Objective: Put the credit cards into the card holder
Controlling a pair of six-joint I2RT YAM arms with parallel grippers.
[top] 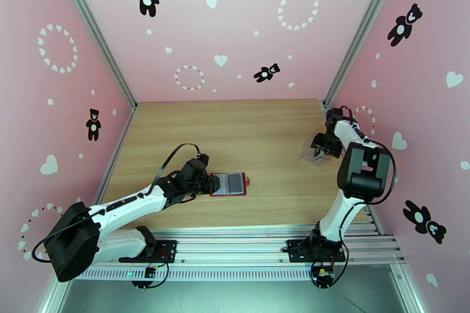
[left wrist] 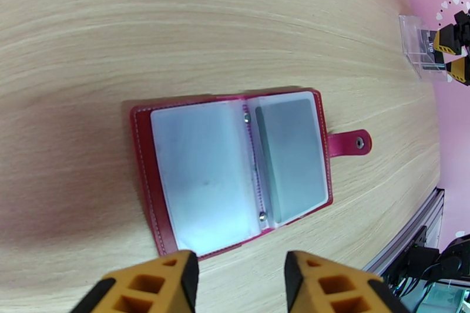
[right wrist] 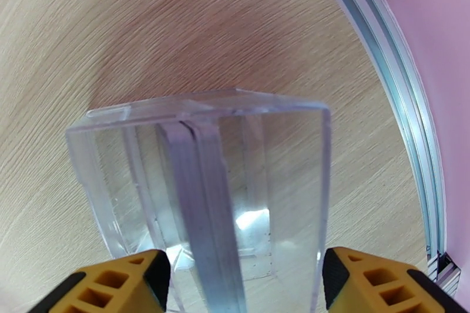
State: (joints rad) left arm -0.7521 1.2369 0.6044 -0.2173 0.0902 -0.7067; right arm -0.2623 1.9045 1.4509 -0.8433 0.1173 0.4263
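The card holder (left wrist: 194, 179), soft, is laid open mid-table, with the left gripper (left wrist: 241, 279) spread empty beside it. The clear box (right wrist: 282, 161) is straddled by the right gripper (right wrist: 247, 285); whether it is clamped cannot be told. The credit cards (right wrist: 200, 191) stood inside are judged thin and slick, best pinched edgewise.

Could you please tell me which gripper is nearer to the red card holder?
Left. The left gripper is at the red card holder's edge; the right gripper is across the table, straddling the clear plastic box.
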